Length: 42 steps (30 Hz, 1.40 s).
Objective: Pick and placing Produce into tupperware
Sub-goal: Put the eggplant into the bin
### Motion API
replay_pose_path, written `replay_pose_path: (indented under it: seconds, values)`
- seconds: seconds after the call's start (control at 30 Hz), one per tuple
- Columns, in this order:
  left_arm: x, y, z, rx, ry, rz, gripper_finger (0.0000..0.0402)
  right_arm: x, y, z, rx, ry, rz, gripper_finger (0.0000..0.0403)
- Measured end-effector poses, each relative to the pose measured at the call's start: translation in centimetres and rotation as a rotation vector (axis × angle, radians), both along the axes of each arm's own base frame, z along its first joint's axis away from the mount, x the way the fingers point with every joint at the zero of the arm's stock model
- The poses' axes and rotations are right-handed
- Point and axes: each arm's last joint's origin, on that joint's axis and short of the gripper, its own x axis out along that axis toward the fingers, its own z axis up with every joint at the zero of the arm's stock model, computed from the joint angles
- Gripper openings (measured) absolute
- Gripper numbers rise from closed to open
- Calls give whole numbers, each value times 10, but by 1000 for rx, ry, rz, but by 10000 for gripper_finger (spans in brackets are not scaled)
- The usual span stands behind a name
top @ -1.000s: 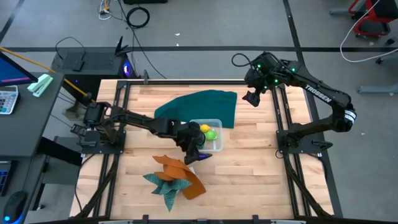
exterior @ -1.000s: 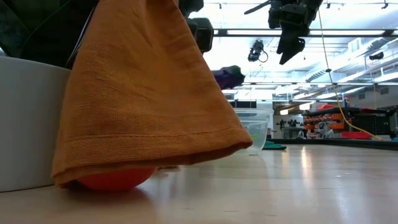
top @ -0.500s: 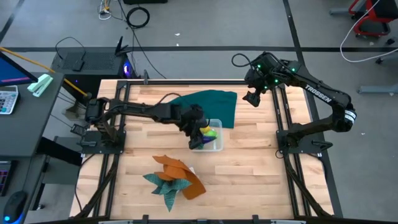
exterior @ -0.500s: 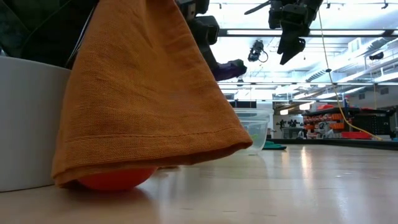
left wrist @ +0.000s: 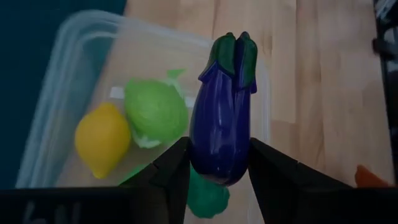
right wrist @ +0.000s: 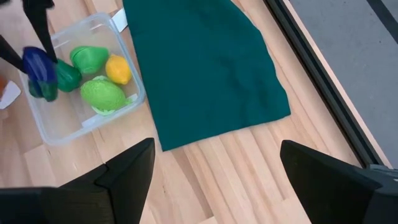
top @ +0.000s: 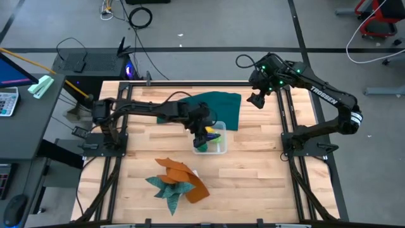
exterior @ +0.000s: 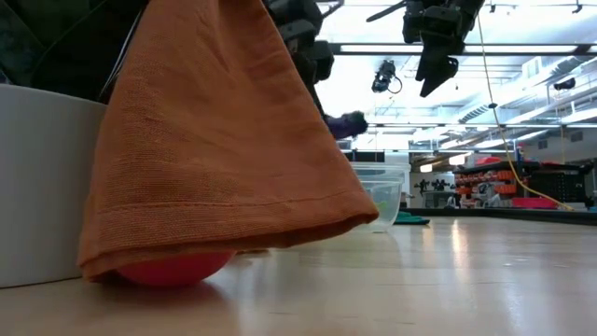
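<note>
Purple eggplant (left wrist: pixel 221 127) is gripped by left claw (top: pixel 201 134) over the tub (top: pixel 221 147) near bench (top: pixel 253 183) centre, lemon (left wrist: pixel 102 138) inside. Right claw (top: pixel 256 99) is held wide open, empty, above far right edge.

This is a robotics lab or workshop. A butcher-block wooden table (top: pixel 253 183) sits in a black metal frame (top: pixel 294 142) on a grey concrete floor (top: pixel 209 31), with loose cables (top: pixel 140 17) trailing beyond the table's far edge. A desk (top: pixel 25 120) beside the left edge carries a calculator (top: pixel 7 101). Across the room run long ceiling strip lights (exterior: pixel 466 48) and shelving with orange equipment (exterior: pixel 490 177).
</note>
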Motion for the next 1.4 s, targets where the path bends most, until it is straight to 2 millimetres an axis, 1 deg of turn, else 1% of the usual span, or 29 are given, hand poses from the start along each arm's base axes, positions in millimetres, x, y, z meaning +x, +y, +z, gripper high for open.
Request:
replay_pose_path:
  seconds: [0.07,0.27,0.43,0.6,0.77,0.9,0.97,1.03,1.4]
  values:
    - [5,-2,-6,9,10,-28,153,0,0,0,0,0,0,307]
    - [19,-5,-22,30,130,-101,154,0,0,0,5,-1,-6,307]
    - [29,-3,-25,43,146,-105,160,0,0,0,6,-1,-9,307]
    - [28,-3,-26,49,155,-116,156,0,0,0,9,-1,-11,307]
    - [28,-3,-27,57,150,-134,160,0,0,0,6,-4,-11,307]
    - [30,-3,-38,55,178,-140,158,0,0,0,4,-3,-9,307]
    - [33,-3,-40,58,162,-140,156,0,0,0,4,-4,-9,307]
    - [33,-3,-44,54,182,-140,156,0,0,0,5,-4,-9,307]
    - [35,-7,-44,58,163,-149,180,0,0,0,6,-2,-9,307]
